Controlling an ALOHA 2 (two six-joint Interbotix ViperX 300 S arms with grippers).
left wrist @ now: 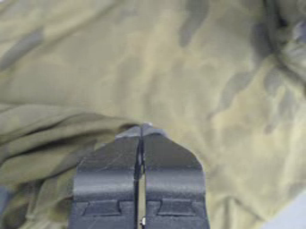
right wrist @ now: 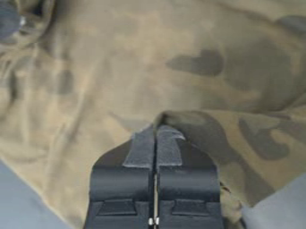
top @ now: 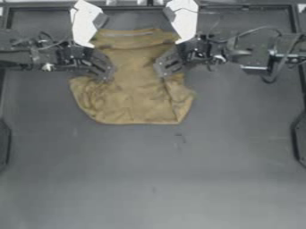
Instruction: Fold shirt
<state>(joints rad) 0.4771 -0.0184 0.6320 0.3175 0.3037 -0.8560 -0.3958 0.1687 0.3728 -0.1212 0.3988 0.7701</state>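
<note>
The tan shirt [top: 133,96] with faint darker blotches lies bunched at the back middle of the table, its lower part spread wide and its upper part drawn narrow between the two arms. My left gripper [top: 101,70] is at the shirt's left edge, shut on a fold of the cloth [left wrist: 179,80]. My right gripper [top: 165,67] is at the right edge, shut on another fold [right wrist: 179,67]. In both wrist views the jaws are pressed together with cloth pinched at their tips. The neckband does not show.
The dark table [top: 149,179] stretches from the shirt to the front edge. White arm links [top: 83,22] [top: 182,18] hang over the back rail [top: 149,8]. Dark fixtures sit at the left edge [top: 3,143] and right edge [top: 300,138].
</note>
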